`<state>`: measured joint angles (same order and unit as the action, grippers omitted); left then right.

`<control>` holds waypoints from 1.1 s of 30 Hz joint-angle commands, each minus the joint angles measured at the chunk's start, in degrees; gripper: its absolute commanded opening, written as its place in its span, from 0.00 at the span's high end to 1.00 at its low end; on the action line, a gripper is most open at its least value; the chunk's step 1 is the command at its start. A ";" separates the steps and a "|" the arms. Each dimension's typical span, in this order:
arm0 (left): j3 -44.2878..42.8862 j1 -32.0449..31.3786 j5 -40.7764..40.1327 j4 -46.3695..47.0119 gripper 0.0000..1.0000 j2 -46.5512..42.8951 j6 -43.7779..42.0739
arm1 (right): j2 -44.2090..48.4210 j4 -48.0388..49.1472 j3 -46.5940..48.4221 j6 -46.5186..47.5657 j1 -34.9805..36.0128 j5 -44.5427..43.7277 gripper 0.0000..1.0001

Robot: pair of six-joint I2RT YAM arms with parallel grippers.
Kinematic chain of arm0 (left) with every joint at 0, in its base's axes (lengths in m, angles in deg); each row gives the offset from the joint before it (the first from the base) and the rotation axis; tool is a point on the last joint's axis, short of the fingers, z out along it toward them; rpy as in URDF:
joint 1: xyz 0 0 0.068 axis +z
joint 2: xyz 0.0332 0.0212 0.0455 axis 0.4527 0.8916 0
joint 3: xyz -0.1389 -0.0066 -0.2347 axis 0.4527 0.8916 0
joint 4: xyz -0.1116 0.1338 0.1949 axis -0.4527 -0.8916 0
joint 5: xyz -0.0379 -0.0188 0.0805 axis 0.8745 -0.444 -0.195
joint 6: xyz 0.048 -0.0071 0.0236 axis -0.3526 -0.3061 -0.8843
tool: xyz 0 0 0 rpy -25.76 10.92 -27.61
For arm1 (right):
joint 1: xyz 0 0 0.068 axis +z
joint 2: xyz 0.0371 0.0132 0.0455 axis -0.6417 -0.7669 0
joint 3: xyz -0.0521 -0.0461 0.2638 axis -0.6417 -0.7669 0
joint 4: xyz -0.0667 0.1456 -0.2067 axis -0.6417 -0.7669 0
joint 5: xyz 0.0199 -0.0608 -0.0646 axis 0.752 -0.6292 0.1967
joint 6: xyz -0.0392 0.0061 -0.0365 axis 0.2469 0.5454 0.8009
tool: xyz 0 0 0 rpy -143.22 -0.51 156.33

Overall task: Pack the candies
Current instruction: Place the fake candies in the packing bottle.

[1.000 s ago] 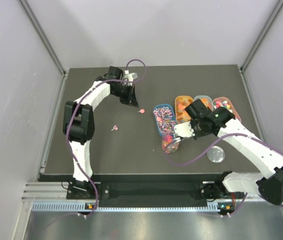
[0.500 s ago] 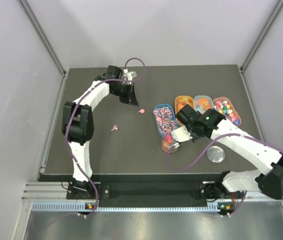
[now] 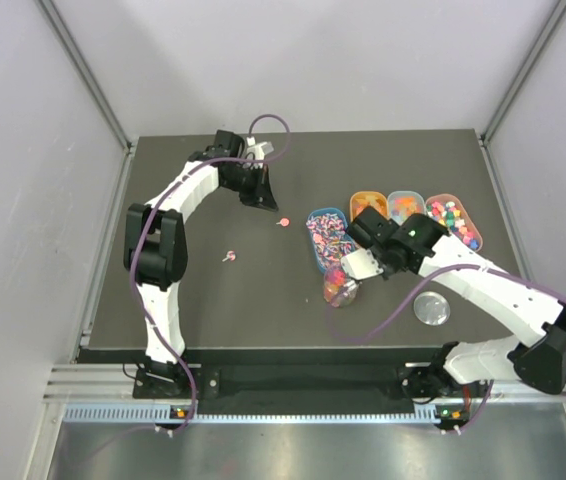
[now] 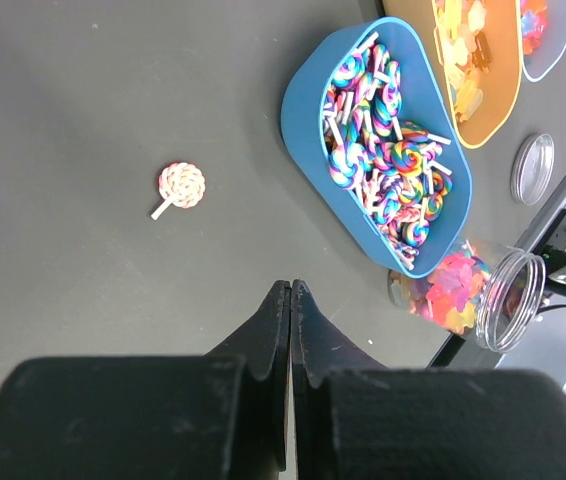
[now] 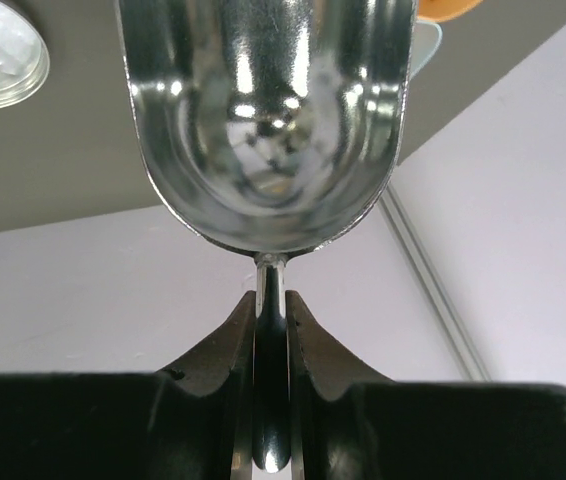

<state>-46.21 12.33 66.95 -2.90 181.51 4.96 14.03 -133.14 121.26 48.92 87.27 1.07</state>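
We are seeing the right arm swung leftward since a second ago: its wrist, which was hanging over the trays, is now sitting closer to the clear jar [image 3: 341,291], while the left arm is staying where it was.

The right gripper [image 5: 270,300] is pinching the thin handle of a metal scoop [image 5: 268,120], and the scoop's bowl is showing us only shiny metal in the wrist view. From above, the scoop is hovering by the mouth of the jar. The left gripper [image 4: 290,292] is hanging over the dark table [image 3: 183,330] with its fingers pressed together and nothing between them.

The candies [image 4: 445,290] are lying in several places. Pink and orange ones are filling the bottom of the jar, which is sitting just beside the near end of the blue tray. The blue tray is holding swirl lollipops [image 4: 378,130]. Next to it an orange tray [image 4: 503,95] is holding yellow-orange gummies, then come a light blue tray [image 3: 404,203] and a far-right tray [image 3: 455,222] with mixed bright pieces. One loose lollipop [image 4: 181,186] is lying on the table between the left gripper and the blue tray, and a second lollipop [image 3: 228,258] is lying farther left. The jar lid [image 3: 431,309] is resting to the right of the jar, apart from it.
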 commanded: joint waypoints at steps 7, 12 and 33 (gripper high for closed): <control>0.38 0.26 0.34 2.41 1.00 -7.13 0.26 | 0.41 7.03 7.79 -11.36 -8.76 3.38 1.00; 7.22 0.09 -3.18 3.73 1.00 -9.86 2.89 | -1.43 11.53 9.02 -23.23 -25.85 15.74 1.00; 9.54 -8.35 -5.63 1.54 1.00 0.33 2.38 | -25.16 25.50 12.36 -30.10 -65.10 22.55 1.00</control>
<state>-34.89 5.62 62.05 -0.75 179.90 9.07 -11.02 -111.24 130.28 19.74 22.88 22.82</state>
